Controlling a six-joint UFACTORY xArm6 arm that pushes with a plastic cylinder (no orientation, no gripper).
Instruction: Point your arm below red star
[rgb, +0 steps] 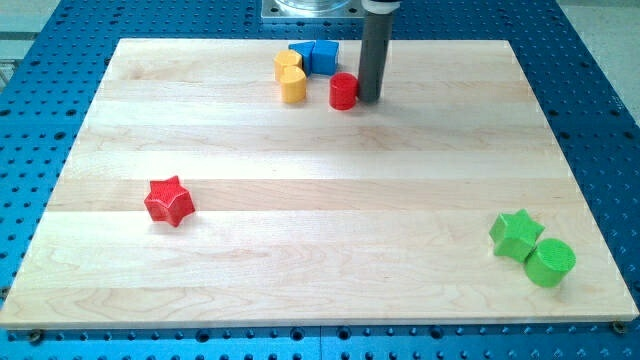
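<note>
The red star (169, 201) lies on the wooden board (320, 250) at the view's left, below mid-height. My tip (368, 99) rests near the view's top centre, far up and to the right of the red star. The tip stands right beside a red cylinder (343, 91), on its right side, touching or nearly touching it.
A yellow heart-like block (291, 77) and a blue block (315, 56) sit at the view's top, left of the red cylinder. A green star (516, 234) and a green cylinder (549, 263) lie together at the view's bottom right. Blue perforated table surrounds the board.
</note>
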